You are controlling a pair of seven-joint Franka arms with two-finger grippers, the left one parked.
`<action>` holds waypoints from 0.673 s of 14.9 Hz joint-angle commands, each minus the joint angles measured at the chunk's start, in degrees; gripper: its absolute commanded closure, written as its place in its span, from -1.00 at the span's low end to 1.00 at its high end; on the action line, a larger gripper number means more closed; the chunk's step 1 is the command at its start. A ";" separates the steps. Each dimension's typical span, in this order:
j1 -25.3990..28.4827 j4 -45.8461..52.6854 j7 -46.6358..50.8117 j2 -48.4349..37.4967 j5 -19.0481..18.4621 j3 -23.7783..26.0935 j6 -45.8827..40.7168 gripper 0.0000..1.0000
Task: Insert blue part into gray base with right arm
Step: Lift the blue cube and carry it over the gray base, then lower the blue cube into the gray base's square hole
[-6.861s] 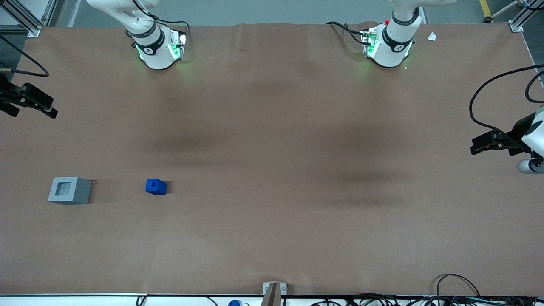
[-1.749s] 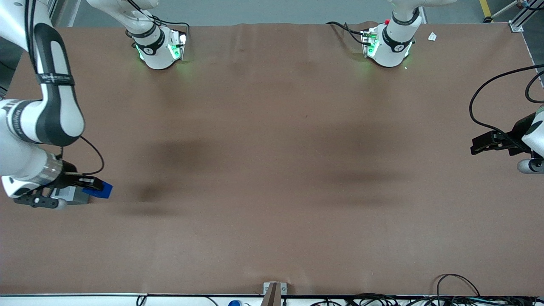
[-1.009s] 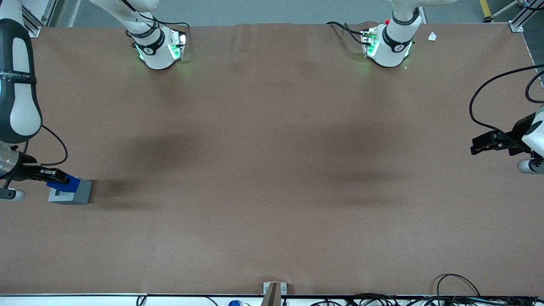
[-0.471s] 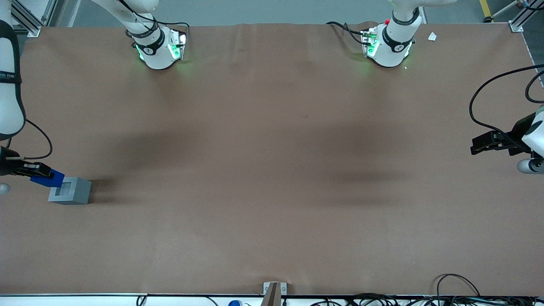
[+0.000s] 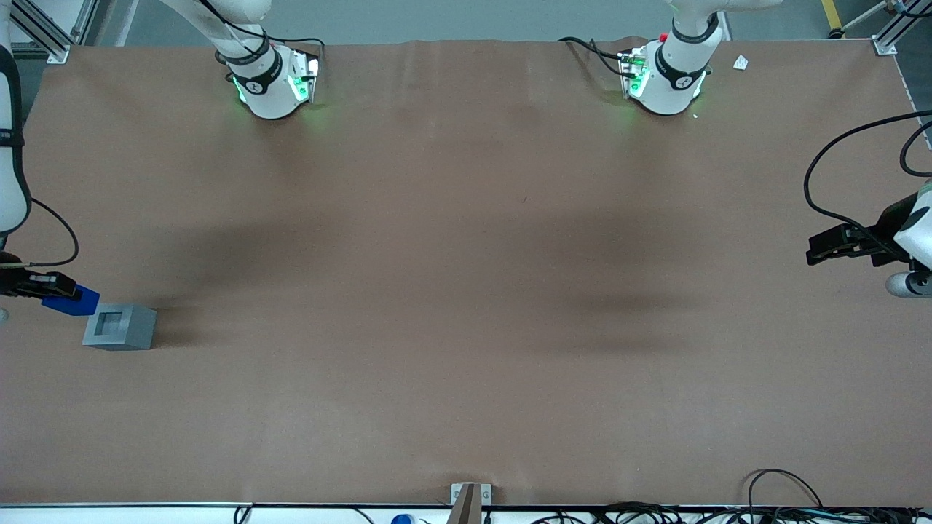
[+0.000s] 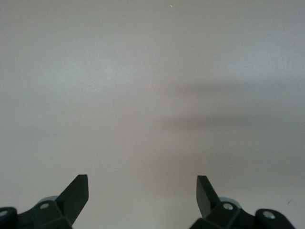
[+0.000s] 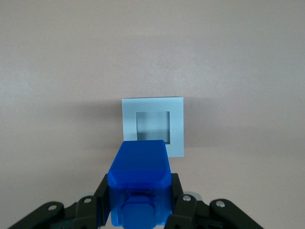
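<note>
The gray base (image 5: 119,327) stands on the brown table toward the working arm's end, its square recess (image 5: 111,322) open and showing. My right gripper (image 5: 54,290) is shut on the blue part (image 5: 73,300) and holds it in the air beside the base, farther toward that end of the table. In the right wrist view the blue part (image 7: 139,181) sits clamped between the two black fingers (image 7: 101,205), its stub facing the camera, and the gray base (image 7: 152,125) with its empty recess lies below it.
The brown table cover (image 5: 466,291) runs wide toward the parked arm's end. Two arm bases (image 5: 273,80) stand along the edge farthest from the front camera. Cables (image 5: 786,495) lie at the near edge.
My gripper picked the blue part off the table, carried it over the gray base, and over the last second has drifted past the base toward the table's end.
</note>
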 commanded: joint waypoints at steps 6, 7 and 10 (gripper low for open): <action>-0.40 7.30 1.57 6.04 -0.86 0.82 -2.57 0.94; -0.40 9.13 2.10 7.09 -0.86 0.81 -5.45 0.95; -0.31 15.12 4.13 10.18 -0.95 0.81 -12.23 0.96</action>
